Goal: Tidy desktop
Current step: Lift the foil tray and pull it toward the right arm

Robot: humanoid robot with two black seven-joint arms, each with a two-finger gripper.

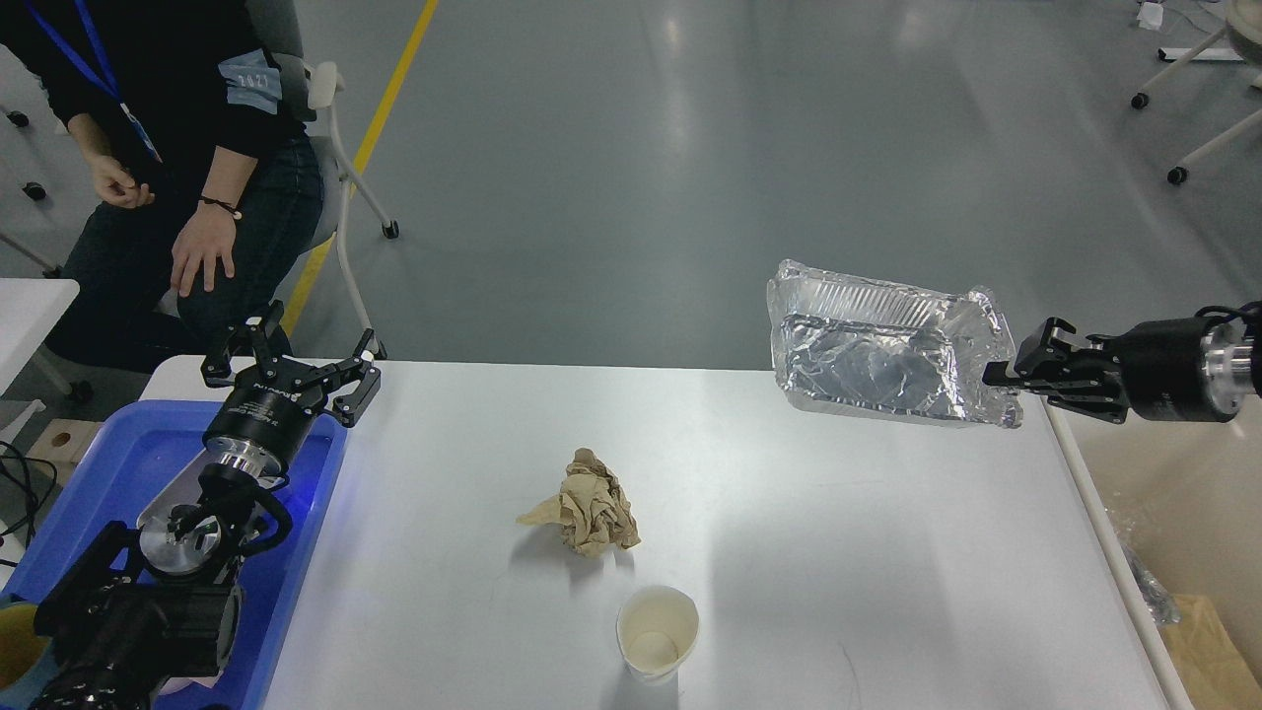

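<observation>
so my right gripper (998, 377) is clamped on the foil tray (884, 345), held up off the desk (789, 552) at its far right corner, left gripper (291, 357) spread open over the blue tray (108, 473), next I'd guess swing right and dump it

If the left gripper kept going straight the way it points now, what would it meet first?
Probably nothing on the desktop. The open left gripper points up and away past the far edge, toward the seated person and the white chair; depth is unclear, so the way looks free in between.
</observation>
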